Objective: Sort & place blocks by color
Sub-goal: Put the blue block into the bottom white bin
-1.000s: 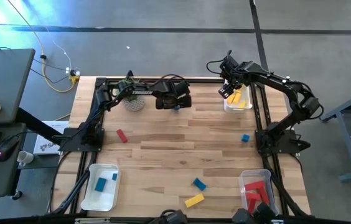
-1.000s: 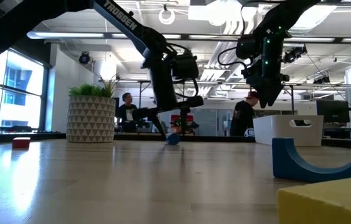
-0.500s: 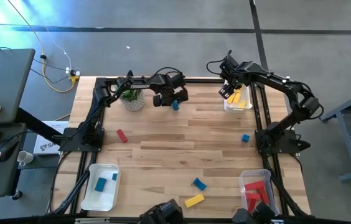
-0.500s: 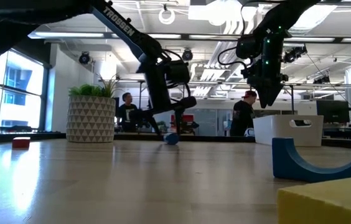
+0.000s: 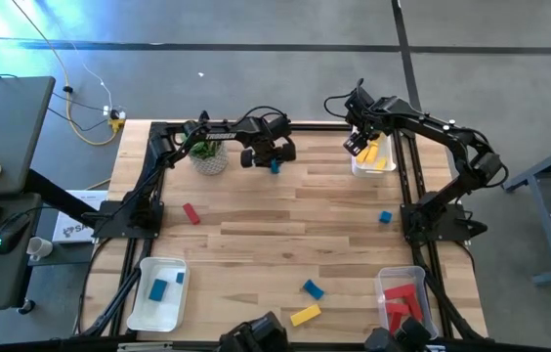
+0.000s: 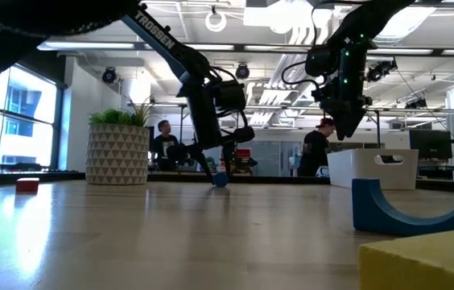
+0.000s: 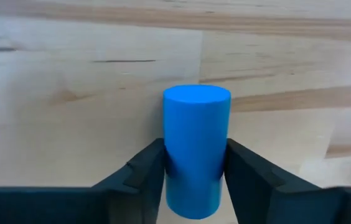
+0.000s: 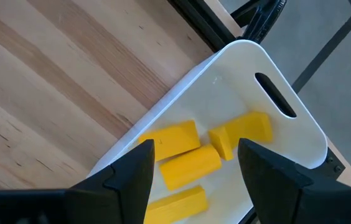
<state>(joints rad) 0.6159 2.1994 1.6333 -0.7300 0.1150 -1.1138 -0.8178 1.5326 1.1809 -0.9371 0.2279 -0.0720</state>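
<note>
Blocks loose: blue 3, red 1, yellow 1 | left tool clamps blue cylinder

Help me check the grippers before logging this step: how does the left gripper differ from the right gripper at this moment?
The left gripper is down at the table top, its fingers pressed on a blue cylinder; the right gripper hangs above the white tray of yellow blocks, holding nothing. The left's fingers are closed on the block; the right's stand apart. Both are near the table's far edge and have two dark fingers.
</note>
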